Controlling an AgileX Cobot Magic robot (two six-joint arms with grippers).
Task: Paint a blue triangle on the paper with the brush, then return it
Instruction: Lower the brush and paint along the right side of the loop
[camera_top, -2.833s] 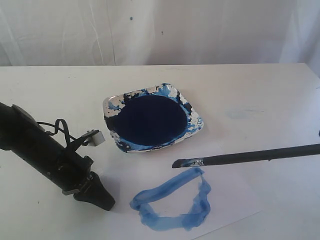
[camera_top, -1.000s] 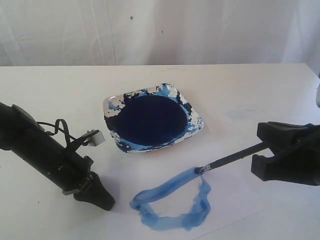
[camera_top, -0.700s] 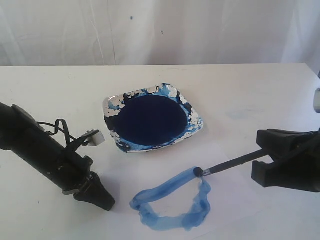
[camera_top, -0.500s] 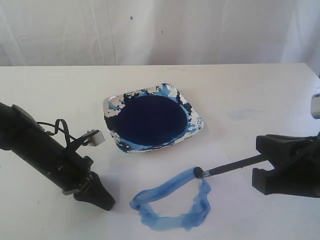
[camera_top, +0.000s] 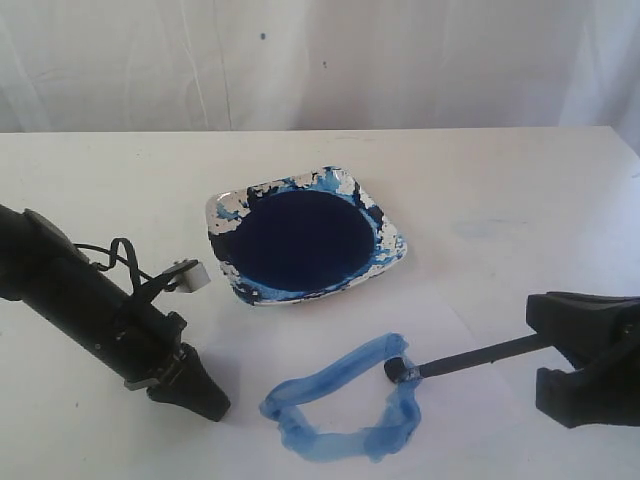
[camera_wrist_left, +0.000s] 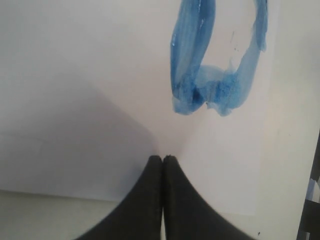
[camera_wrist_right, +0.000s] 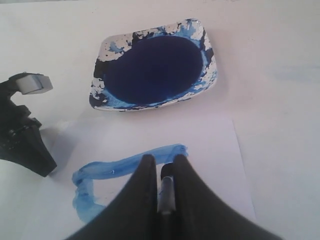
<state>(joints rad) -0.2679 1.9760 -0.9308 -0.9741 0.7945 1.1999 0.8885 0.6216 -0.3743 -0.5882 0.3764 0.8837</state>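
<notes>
Our right gripper (camera_top: 538, 348) clamps the brush (camera_top: 470, 357) by its handle, jaws pinched tight on it. The tip touches the triangle (camera_top: 335, 378) at its right corner, on the paper (camera_top: 330, 335) below the dish (camera_top: 396, 250). Our left gripper (camera_top: 214, 407) sits beside the triangle, jaws together, holding nothing.

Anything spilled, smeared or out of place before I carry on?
One stray mark: a faint light-blue smudge on the bare table, right of the dish and off the paper. The dish rim is blotched with paint. The blue triangle is lopsided and rounded.
</notes>
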